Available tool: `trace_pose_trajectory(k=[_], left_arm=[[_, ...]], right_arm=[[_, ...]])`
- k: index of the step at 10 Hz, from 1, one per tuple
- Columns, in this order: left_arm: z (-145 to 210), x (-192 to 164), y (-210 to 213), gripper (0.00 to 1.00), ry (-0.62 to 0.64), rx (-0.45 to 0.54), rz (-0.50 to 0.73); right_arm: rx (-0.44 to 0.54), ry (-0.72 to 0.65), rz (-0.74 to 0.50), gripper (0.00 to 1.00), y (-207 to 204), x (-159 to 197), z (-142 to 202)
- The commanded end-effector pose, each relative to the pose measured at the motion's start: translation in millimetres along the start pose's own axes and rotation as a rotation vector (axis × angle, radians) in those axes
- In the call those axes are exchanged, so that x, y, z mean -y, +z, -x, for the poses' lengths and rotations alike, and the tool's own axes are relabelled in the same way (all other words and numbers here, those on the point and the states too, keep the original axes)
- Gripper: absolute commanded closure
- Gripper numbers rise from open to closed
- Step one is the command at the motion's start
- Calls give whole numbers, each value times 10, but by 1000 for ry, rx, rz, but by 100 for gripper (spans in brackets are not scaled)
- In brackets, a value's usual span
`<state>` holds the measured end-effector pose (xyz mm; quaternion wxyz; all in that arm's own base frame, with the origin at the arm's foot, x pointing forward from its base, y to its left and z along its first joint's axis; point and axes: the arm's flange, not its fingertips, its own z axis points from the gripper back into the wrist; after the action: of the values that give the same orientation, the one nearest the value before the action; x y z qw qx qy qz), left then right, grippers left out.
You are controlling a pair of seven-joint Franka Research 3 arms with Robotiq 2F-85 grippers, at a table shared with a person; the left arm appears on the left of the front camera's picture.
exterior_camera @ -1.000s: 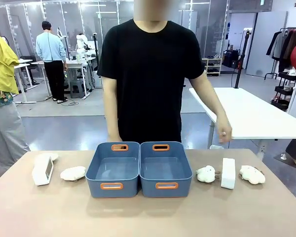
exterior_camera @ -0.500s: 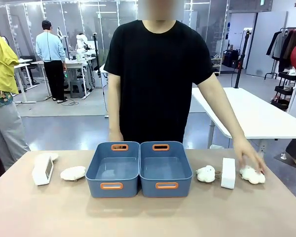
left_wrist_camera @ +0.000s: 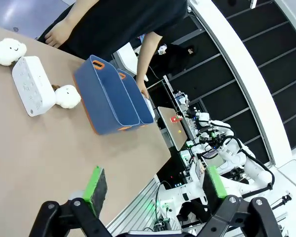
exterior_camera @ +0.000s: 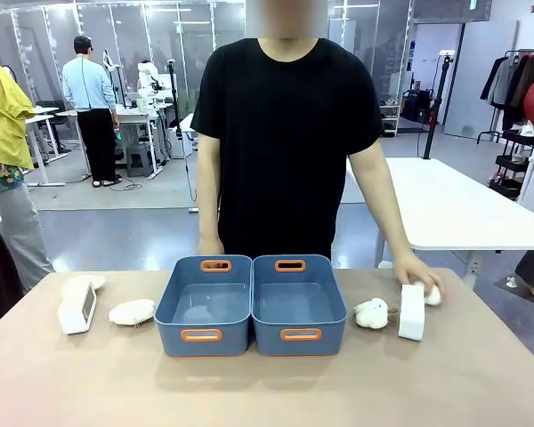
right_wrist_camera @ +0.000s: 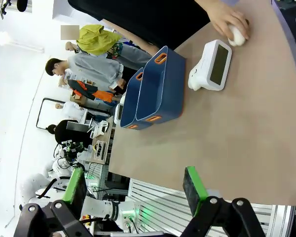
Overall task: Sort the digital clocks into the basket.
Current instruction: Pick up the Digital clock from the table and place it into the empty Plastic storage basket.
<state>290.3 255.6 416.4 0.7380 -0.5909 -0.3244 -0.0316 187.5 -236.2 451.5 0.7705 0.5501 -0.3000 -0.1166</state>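
Left gripper [left_wrist_camera: 154, 185] and right gripper [right_wrist_camera: 135, 183]: I see both spread wide and empty. Left clock [exterior_camera: 77, 307] and right clock [exterior_camera: 412, 311] lie on the table outside the paired blue bins [exterior_camera: 227, 342]. Person's hand [exterior_camera: 416, 271] covers a plush toy [exterior_camera: 433, 295] beside the right clock.

Lowered onto 1 plush toy [exterior_camera: 433, 295] with the person's hand [exterior_camera: 416, 272]; toy pulled from well right of the digital clock [exterior_camera: 412, 311] to just beside its far end.

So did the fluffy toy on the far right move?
Yes. The person's hand moved the toy leftward, closer to the white clock, which stayed put.
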Motion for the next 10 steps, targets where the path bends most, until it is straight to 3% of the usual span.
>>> trace_pose_trajectory(k=[1,10], left_arm=[[-6,17,45,0,-4,-21,7],[-1,2,2,0,0,0,0]], right_arm=[[-2,7,-8,0,-8,-5,-5],[-2,7,-8,0,-8,-5,-5]])
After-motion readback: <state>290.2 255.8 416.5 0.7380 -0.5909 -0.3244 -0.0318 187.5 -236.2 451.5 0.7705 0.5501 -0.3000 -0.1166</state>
